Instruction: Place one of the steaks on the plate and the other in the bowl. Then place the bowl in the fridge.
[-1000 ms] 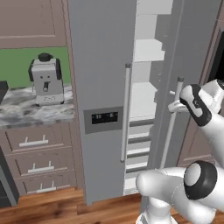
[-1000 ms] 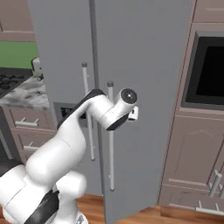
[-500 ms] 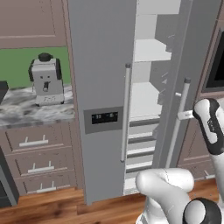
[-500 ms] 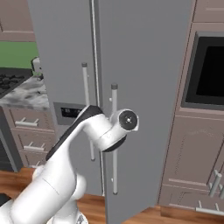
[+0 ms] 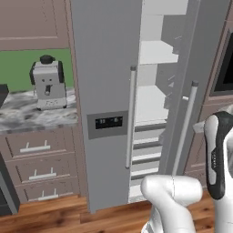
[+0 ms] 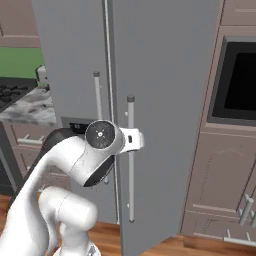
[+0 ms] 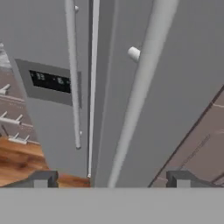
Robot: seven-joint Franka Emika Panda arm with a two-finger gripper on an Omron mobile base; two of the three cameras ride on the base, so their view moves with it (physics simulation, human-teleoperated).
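Note:
The grey fridge [image 5: 104, 68] stands ahead with its left door shut and its right door [image 6: 165, 75] swung partly open. White shelves [image 5: 154, 52] show in the gap. My gripper [image 7: 111, 179] is open a little back from the right door's long bar handle [image 7: 140, 87], and in the hand view the bar runs down between the two spread fingertips [image 7: 43, 178]. In the right base view the hand [image 6: 135, 139] sits in front of that handle [image 6: 131, 165]. The dark dispenser panel [image 5: 108, 122] is on the left door. The steaks, the plate and the bowl are out of view.
A grey coffee machine [image 5: 48, 84] stands on the marble counter [image 5: 32, 113] left of the fridge, above brown drawers [image 5: 36, 159]. A dark built-in oven [image 6: 237, 82] and brown cabinets [image 6: 220, 185] sit right of the open door. The floor is wood.
My arm has sunk and folded lower in both base views, while the hand has drawn back from the right door's handle. The door has come slightly further open.

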